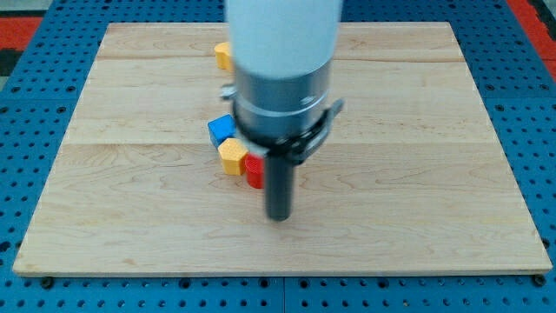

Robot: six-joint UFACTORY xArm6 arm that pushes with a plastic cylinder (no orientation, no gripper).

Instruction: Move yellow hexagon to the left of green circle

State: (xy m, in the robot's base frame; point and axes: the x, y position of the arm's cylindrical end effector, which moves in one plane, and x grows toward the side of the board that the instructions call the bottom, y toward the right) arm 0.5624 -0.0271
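A yellow block (232, 157), hexagon-like, sits left of the board's middle, touching a blue block (221, 130) above it and a red block (253, 169) at its right. A second yellow block (223, 56) shows near the view's top, partly hidden by the arm. My tip (279, 216) rests on the board just below and right of the red block. No green circle shows; the arm hides much of the board's middle.
The wooden board (417, 174) lies on a blue perforated table (35, 69). The arm's white and grey body (282, 61) fills the top centre of the view and hides what lies behind it.
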